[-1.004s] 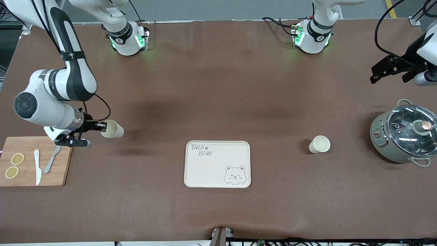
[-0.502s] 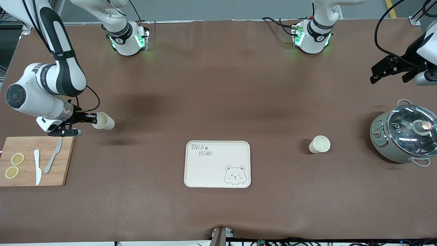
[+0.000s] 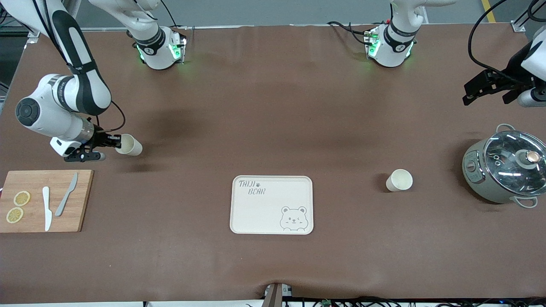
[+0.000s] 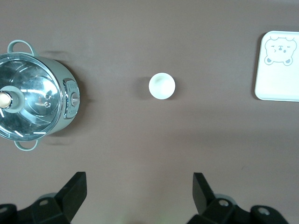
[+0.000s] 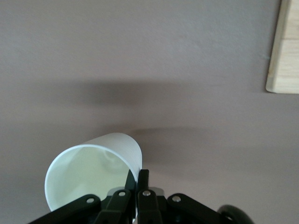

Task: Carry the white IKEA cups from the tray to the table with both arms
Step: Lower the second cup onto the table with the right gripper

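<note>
A brown mat covers the counter (image 3: 273, 106) from edge to edge, faintly creased, with cables trailing past its rim by the two arm bases. The bear-print tray (image 3: 271, 204) lies flat at mid-counter, nothing on it. Toward the right arm's end sits a wooden cutting board (image 3: 42, 200) carrying lemon slices (image 3: 18, 206) and two knives (image 3: 55, 204); toward the left arm's end stands a lidded pot (image 3: 505, 166).

The right gripper (image 3: 114, 143) hangs over bare mat near the board, its jaws pinched shut on the rim of one white cup (image 3: 129, 145), which tilts sideways. The other white cup (image 3: 399, 180) stands upright between tray and pot, clear mat all round it. The left gripper (image 3: 490, 87) waits high above the pot's end, jaws spread wide.
</note>
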### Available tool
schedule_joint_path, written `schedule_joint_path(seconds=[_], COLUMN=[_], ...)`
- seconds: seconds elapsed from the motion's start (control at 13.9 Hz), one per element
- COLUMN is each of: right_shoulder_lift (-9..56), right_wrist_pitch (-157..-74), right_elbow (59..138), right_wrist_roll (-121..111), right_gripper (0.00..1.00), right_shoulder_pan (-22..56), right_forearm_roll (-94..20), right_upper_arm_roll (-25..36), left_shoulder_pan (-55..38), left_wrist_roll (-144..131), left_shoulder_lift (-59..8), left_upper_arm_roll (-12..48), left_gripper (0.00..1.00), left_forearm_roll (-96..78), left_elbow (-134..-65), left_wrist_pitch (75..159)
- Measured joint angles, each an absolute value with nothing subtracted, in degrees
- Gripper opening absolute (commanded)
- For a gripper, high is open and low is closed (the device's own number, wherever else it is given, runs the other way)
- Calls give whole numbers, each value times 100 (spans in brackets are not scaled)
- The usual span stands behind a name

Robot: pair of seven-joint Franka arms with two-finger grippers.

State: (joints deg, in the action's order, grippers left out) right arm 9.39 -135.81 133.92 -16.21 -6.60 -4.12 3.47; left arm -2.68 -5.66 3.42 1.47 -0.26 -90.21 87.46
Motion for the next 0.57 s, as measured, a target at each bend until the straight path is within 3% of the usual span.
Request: schedule_joint_path(seconds=[0.57], right_shoulder_lift=[939], right_wrist_pitch=[-14003], right_elbow=[13752], right_wrist_roll=[-1771], right_gripper=[0], right_shoulder_pan=[-758], right_forearm_roll=[-410], right_upper_arm_roll=[339], left_shoulder_pan=[-268], left_wrist_roll=[-566], left_shoulder_lift=[253], left_upper_arm_roll=[147], left_gripper=[100], left_forearm_roll=[-26], left_elbow=[-8987], left_wrist_pitch=[8776])
